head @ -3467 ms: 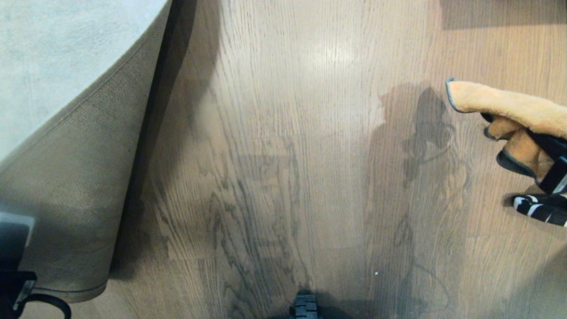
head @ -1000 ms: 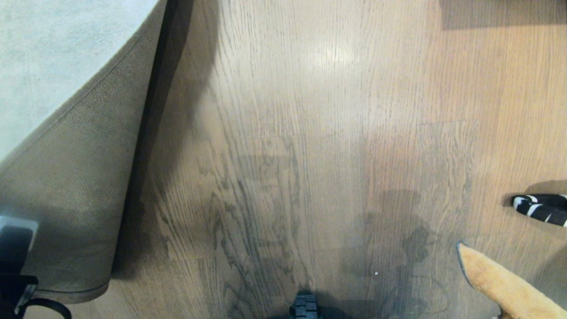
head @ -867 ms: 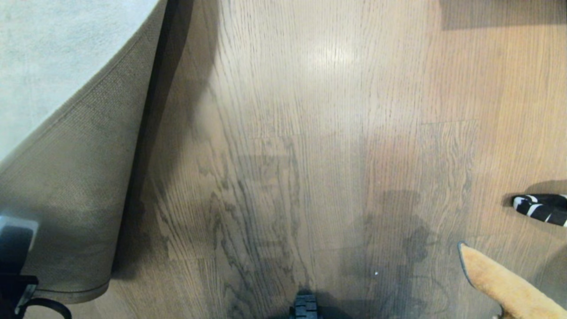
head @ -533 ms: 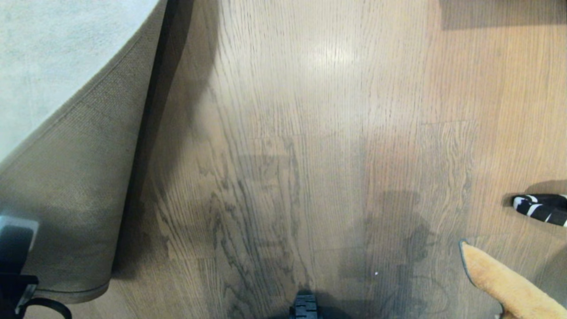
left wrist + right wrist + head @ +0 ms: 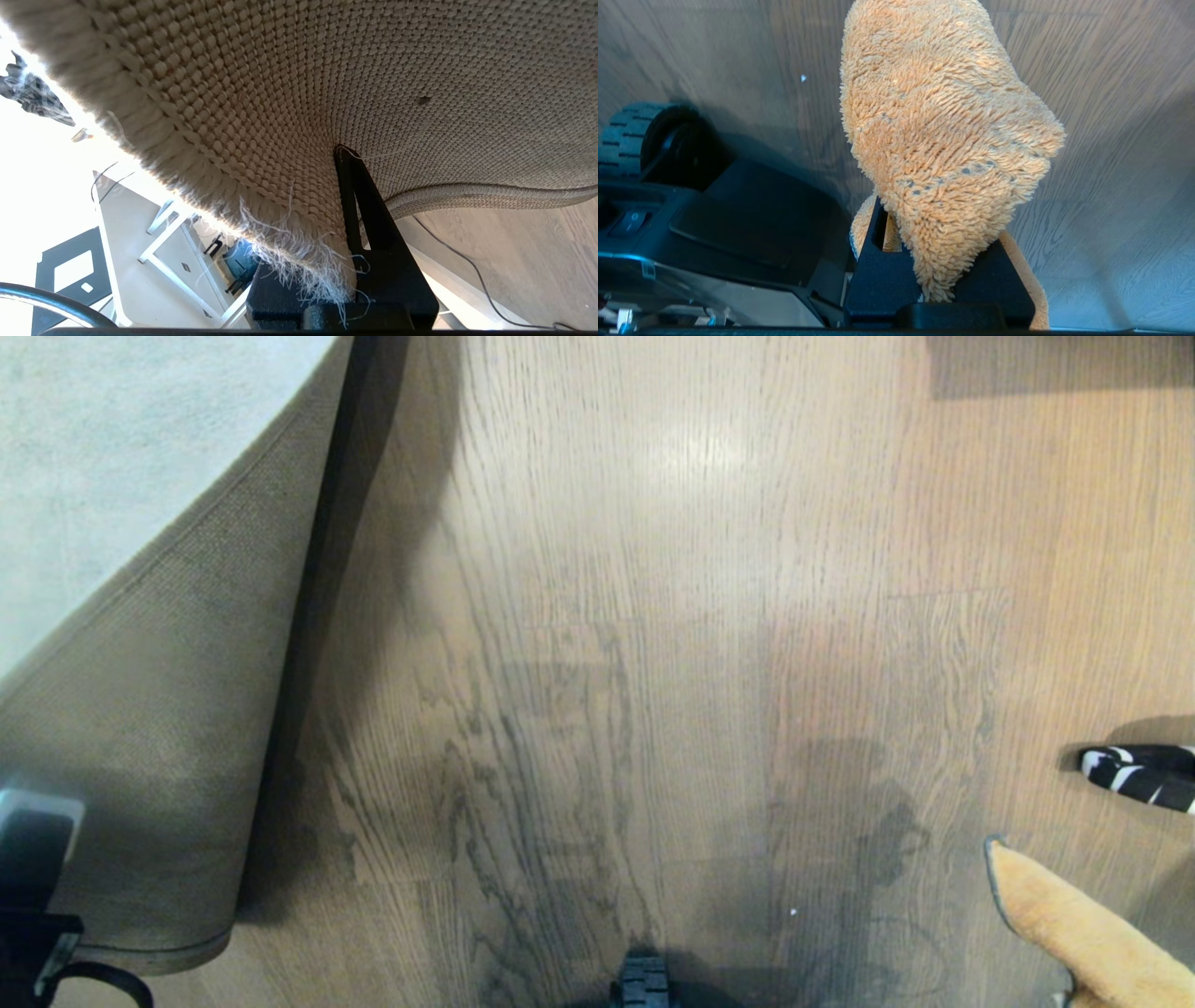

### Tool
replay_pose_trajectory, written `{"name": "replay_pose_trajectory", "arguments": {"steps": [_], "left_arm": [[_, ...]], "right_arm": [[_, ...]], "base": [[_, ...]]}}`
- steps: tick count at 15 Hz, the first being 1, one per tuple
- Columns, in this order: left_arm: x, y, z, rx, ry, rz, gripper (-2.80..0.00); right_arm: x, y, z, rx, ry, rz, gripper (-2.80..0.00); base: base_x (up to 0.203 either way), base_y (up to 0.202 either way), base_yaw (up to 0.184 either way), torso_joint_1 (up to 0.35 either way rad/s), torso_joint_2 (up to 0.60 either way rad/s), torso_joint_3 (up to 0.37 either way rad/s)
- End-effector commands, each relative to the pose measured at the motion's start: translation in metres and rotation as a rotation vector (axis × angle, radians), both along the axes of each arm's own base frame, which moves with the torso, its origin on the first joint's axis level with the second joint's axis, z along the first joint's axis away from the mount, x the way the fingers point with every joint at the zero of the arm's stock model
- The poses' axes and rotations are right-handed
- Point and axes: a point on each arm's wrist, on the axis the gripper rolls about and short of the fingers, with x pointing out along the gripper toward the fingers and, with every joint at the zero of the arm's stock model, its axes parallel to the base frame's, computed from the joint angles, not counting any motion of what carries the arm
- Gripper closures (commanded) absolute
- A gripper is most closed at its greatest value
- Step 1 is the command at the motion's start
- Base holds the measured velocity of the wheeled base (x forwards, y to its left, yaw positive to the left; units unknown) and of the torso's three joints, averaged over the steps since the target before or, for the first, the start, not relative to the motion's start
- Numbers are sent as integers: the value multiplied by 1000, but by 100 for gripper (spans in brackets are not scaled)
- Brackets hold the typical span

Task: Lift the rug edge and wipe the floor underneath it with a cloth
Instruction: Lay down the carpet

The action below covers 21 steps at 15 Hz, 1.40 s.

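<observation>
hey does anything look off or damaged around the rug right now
Yes. The rug edge clamped in the left gripper is frayed, with loose white threads hanging from its woven backing. A striped black-and-white object also lies on the floor, and a small white speck remains.

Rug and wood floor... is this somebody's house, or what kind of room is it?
Probably a room in a home, though that is not certain. There is brown wood-plank floor and a big pale grey rug with one edge lifted. A black-and-white striped slipper-like thing lies on the planks, and white furniture stands behind.
</observation>
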Motion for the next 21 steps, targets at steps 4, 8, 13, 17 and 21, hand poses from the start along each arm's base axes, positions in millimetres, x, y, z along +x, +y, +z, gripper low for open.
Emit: {"name": "replay_pose_trajectory", "arguments": {"steps": [4, 8, 13, 17, 21], "left_arm": [[2, 0, 0, 4, 4, 5, 0], [2, 0, -1, 4, 9, 5, 0], [2, 0, 0, 4, 8, 5, 0], [2, 0, 0, 4, 8, 5, 0], [2, 0, 0, 4, 7, 2, 0]], "right_arm": [[-10, 0, 0, -2, -129, -14, 0], [-19, 0, -1, -3, -249, -11, 0], [-27, 0, -3, 20, -348, -10, 0], [-27, 0, -3, 20, -347, -11, 0], [-27, 0, -3, 20, -348, -12, 0]], "base": [[0, 0, 0, 0, 0, 0], [0, 0, 0, 0, 0, 0], [0, 0, 0, 0, 0, 0], [0, 0, 0, 0, 0, 0], [0, 0, 0, 0, 0, 0]]}}
